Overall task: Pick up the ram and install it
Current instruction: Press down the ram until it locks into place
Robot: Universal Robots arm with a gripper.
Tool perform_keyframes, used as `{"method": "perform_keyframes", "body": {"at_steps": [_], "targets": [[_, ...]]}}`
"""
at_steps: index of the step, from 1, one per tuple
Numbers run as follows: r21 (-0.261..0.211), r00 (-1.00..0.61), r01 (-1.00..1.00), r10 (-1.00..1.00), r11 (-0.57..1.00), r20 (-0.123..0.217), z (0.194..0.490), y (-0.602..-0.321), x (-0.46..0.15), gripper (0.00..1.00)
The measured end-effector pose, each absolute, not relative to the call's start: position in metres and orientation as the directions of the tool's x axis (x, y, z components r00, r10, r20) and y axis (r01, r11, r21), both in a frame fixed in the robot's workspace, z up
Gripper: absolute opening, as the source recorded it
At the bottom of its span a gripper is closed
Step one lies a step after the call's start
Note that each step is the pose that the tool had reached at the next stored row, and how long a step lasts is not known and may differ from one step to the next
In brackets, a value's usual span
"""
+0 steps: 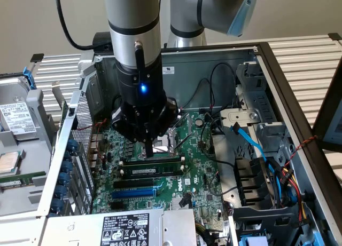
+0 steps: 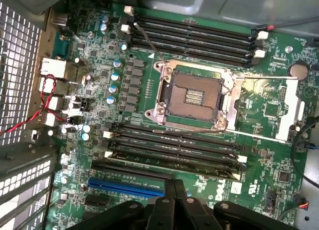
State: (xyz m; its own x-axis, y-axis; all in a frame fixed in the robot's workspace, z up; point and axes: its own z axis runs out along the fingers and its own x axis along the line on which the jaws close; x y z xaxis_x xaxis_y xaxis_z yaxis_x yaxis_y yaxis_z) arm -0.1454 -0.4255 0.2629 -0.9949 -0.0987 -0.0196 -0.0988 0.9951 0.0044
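The ram (image 1: 152,170), a thin green stick with black chips and a small white label, stands on edge in one of the long black slots of the green motherboard (image 1: 200,174). In the wrist view I see the ram (image 2: 199,165) edge-on, in the slot row closest to the black expansion slot. My gripper (image 1: 148,149) hangs straight down inside the open computer case, its tips just above and slightly behind the ram's middle. The fingers (image 2: 169,190) are pressed together with nothing between them.
The empty CPU socket (image 2: 192,95) lies just beyond the slots. A blue slot (image 1: 133,192) and a black slot sit nearer the camera. Cables and a drive cage (image 1: 262,187) crowd the exterior view's right. Outside the case, at the left, lies a green board strip (image 1: 21,179).
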Motion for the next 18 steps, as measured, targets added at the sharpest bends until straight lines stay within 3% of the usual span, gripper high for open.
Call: {"method": "perform_keyframes", "body": {"at_steps": [11,18], "targets": [[0.005,-0.996,0.089,0.089,0.996,-0.02,0.262,-0.4255,-0.1454,0.1],[0.005,-0.995,0.098,0.098,0.995,-0.02,0.262,-0.4255,-0.1454,0.1]]}}
